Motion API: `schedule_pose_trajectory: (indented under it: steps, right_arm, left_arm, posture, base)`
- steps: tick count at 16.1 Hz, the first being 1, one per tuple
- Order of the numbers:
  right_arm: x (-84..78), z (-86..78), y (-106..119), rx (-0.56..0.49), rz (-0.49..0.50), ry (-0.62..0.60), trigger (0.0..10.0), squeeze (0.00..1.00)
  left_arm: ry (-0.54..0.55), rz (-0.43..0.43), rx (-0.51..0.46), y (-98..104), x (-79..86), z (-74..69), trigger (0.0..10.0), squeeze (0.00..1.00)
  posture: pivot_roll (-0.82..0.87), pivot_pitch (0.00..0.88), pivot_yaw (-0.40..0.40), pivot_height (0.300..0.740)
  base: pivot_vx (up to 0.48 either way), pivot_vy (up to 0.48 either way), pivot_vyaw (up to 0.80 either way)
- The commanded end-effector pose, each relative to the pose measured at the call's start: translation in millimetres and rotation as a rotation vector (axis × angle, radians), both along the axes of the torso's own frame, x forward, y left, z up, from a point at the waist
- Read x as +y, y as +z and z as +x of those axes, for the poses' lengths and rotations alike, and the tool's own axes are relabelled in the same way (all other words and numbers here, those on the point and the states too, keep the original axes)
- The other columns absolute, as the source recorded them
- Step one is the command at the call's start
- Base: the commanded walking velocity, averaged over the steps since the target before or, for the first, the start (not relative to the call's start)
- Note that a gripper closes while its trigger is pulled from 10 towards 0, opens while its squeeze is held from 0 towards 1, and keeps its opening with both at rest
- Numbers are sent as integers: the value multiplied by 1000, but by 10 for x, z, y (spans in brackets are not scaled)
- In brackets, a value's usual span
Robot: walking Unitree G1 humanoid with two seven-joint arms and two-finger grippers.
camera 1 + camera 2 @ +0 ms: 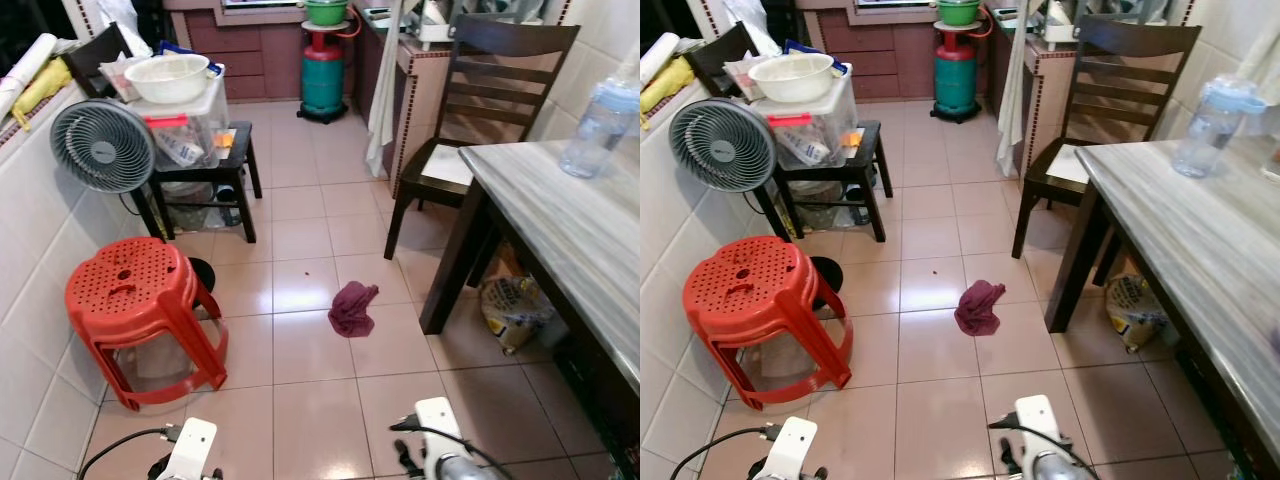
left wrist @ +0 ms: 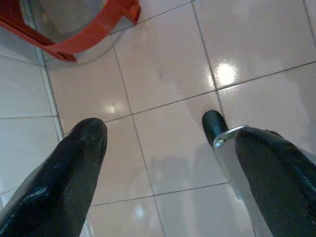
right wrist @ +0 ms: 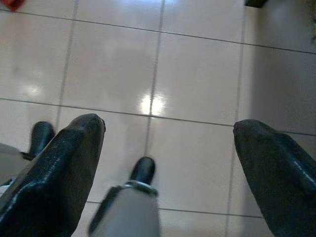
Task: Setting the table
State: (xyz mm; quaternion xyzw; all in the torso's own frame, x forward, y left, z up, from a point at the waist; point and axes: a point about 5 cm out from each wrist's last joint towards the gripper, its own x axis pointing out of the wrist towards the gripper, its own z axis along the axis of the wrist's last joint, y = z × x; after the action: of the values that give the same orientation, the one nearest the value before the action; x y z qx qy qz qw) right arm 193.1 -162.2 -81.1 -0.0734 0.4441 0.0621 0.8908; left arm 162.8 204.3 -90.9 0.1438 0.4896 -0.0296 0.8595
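Dining table [image 1: 560,215], grey marble-pattern top on dark legs, stands along the robot's right side; a clear plastic water bottle [image 1: 600,118] with blue cap sits on it near the far end. A dark wooden chair [image 1: 480,110] is at the table's far end, seat partly tucked toward the table. Under the table, near a leg, lies a yellowish printed bag [image 1: 512,305]. On the pink tiled floor [image 1: 310,400] between table and stool lies a crumpled maroon cloth [image 1: 352,308]. Red perforated plastic stool [image 1: 135,318] stands at left by the tiled wall; behind it a small grey fan [image 1: 102,146] and a black chair carrying a clear storage box with a white bowl [image 1: 167,76] on top. A green gas cylinder [image 1: 323,75] stands at the far wall. Left gripper [image 2: 168,163] hangs low over bare floor tiles, fingers spread, nothing between them; stool foot near it. Right gripper [image 3: 168,158] likewise low over floor, fingers spread apart, empty.
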Motion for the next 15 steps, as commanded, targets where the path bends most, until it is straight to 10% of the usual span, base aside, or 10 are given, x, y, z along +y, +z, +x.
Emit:
schedule_pose_trajectory:
  steps: [1,15]
  right_arm:
    - [-47,1,3,2,-12,-2,10000,0]
    - [-34,51,30,-18,0,-6,10000,0]
  left_arm:
    - [-1,12,0,3,19,2,10000,0]
    - [-14,7,-3,13,41,11,10000,0]
  posture:
    - [-105,0,13,740]
    - [-113,0,24,740]
  base:
    - [0,480,0]
    - [0,446,31]
